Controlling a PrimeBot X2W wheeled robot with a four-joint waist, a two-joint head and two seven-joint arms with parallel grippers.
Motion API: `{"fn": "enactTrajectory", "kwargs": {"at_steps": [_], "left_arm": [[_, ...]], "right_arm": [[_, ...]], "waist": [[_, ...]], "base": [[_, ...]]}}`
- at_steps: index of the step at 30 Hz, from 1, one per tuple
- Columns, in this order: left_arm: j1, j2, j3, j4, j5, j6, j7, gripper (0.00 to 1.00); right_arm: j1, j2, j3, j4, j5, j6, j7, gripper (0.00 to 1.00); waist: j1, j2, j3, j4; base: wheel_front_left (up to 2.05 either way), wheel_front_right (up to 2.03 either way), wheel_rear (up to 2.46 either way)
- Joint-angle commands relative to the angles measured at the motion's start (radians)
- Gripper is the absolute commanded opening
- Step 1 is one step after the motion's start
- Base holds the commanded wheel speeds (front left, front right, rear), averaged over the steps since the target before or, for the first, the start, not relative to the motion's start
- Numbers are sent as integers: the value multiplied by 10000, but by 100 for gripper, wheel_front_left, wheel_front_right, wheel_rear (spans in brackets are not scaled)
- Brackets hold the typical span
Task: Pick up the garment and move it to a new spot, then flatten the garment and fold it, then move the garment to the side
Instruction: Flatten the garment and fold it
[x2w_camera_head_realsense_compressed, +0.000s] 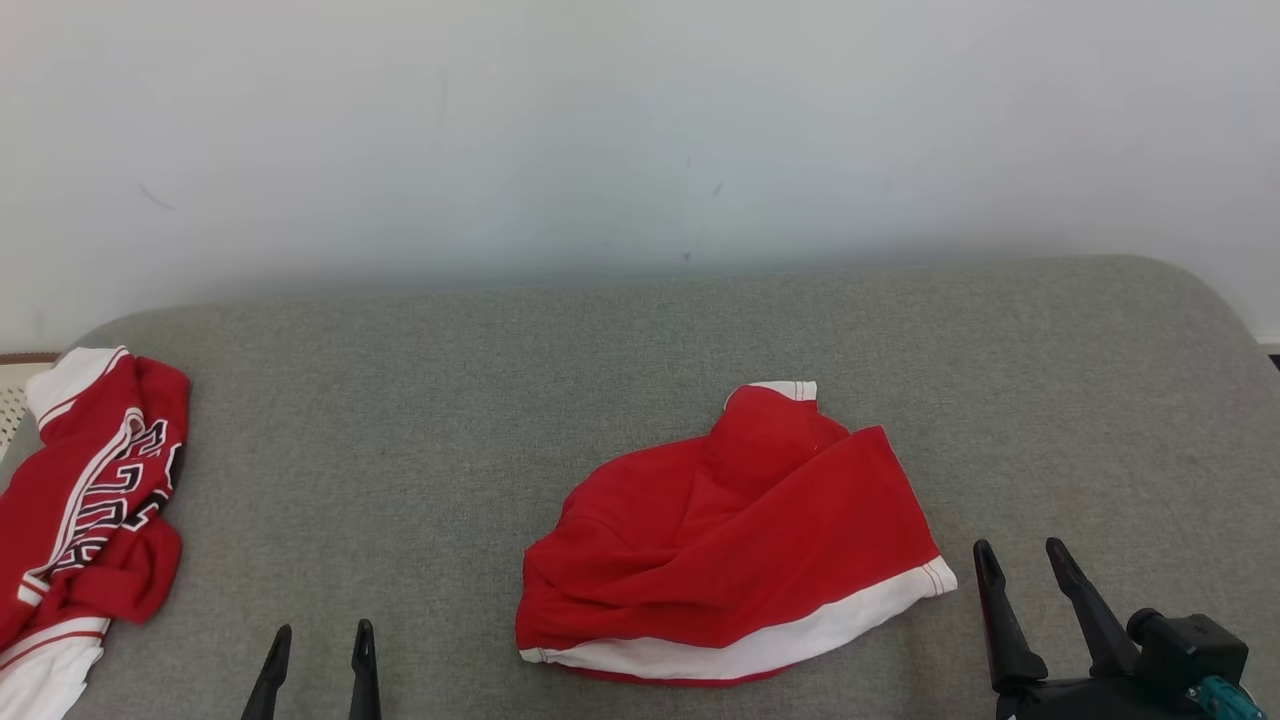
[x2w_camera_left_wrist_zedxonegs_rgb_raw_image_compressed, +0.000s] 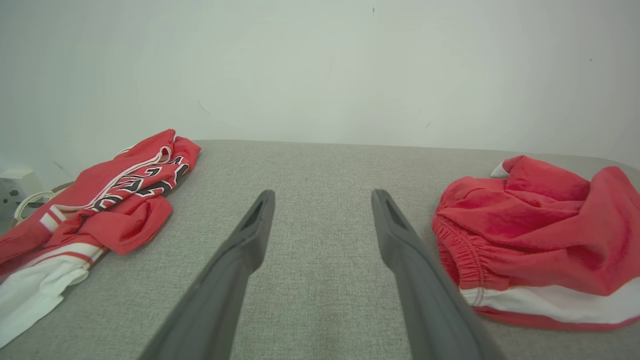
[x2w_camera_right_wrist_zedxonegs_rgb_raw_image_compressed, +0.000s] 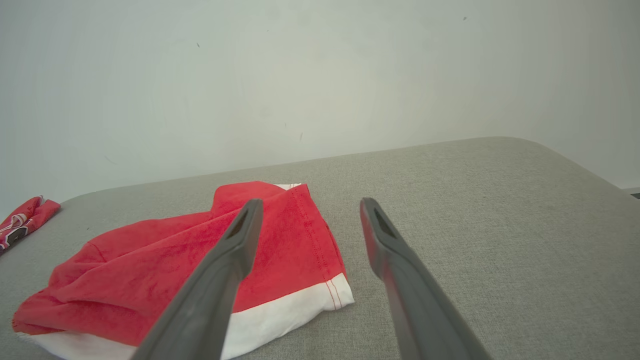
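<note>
A crumpled red garment (x2w_camera_head_realsense_compressed: 730, 540) with a white hem lies in the middle of the grey padded surface (x2w_camera_head_realsense_compressed: 400, 420). It looks like shorts, with an elastic waistband (x2w_camera_left_wrist_zedxonegs_rgb_raw_image_compressed: 452, 250) on its left side. My left gripper (x2w_camera_head_realsense_compressed: 323, 630) is open at the near edge, left of the garment and apart from it, with bare fabric surface between its fingers (x2w_camera_left_wrist_zedxonegs_rgb_raw_image_compressed: 323, 196). Just off the garment's (x2w_camera_right_wrist_zedxonegs_rgb_raw_image_compressed: 150, 270) white-hemmed right corner, my right gripper (x2w_camera_head_realsense_compressed: 1020, 548) is open and holds nothing; in its wrist view (x2w_camera_right_wrist_zedxonegs_rgb_raw_image_compressed: 311, 202) its left finger crosses in front of the cloth.
A second red garment, a jersey with black and white lettering (x2w_camera_head_realsense_compressed: 90, 500), is bunched at the surface's far left edge (x2w_camera_left_wrist_zedxonegs_rgb_raw_image_compressed: 115, 205). A pale wall rises behind the surface. A white box with a cable (x2w_camera_left_wrist_zedxonegs_rgb_raw_image_compressed: 15, 182) sits beyond the left edge.
</note>
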Motion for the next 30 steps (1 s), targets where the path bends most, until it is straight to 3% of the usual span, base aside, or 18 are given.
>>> {"fn": "enactTrajectory", "kwargs": {"at_steps": [1,30], "left_arm": [[162,41,12,-30,44,39,-28,100],[231,-19,-81,-19,-216,-148,-28,100]], "right_arm": [[100,39,-15,-16,-39,5,-4,100],[108,161,-119,215,-39,5,-11,100]], "waist": [[1,0,0,-7],[1,0,56,-63]], "base": [[0,0,0],[0,0,0]]}}
